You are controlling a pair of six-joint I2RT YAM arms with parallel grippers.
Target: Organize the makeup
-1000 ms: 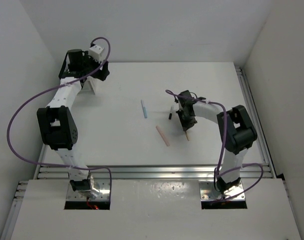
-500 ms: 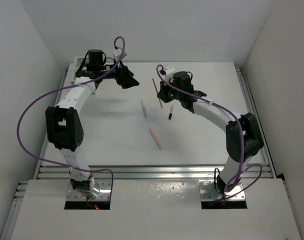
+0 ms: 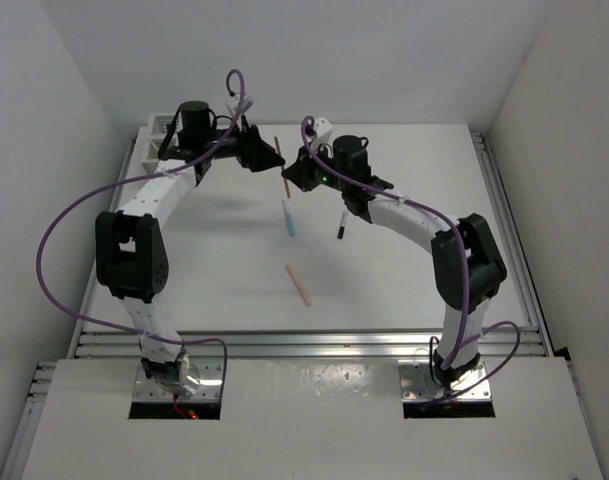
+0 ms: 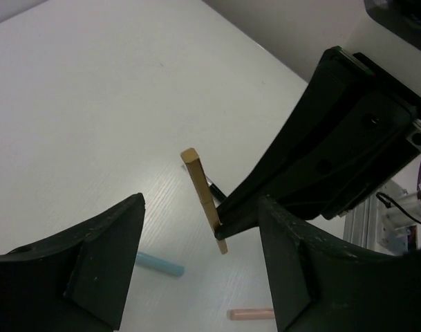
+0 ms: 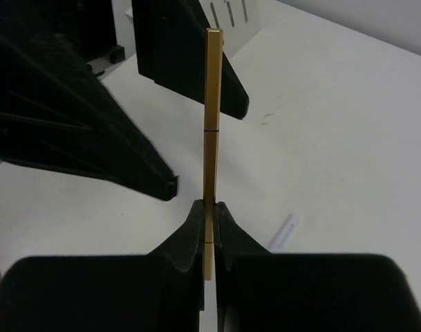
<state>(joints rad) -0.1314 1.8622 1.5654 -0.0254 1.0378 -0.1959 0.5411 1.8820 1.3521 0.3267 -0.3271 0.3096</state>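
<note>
Our right hand (image 5: 209, 207) pinches the gold stick (image 5: 211, 124) near its middle; probably light, stiff, slick, so the spread left hand (image 4: 200, 232) should grab higher.

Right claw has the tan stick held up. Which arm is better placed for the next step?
Left, probably. The left claw stands open right beside the tan stick, which the right claw pinches near its middle, leaving both ends free to take.

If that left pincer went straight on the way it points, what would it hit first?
Probably the tan stick held by the right pincer, which stands right ahead of the left pincer; depth is unclear.
</note>
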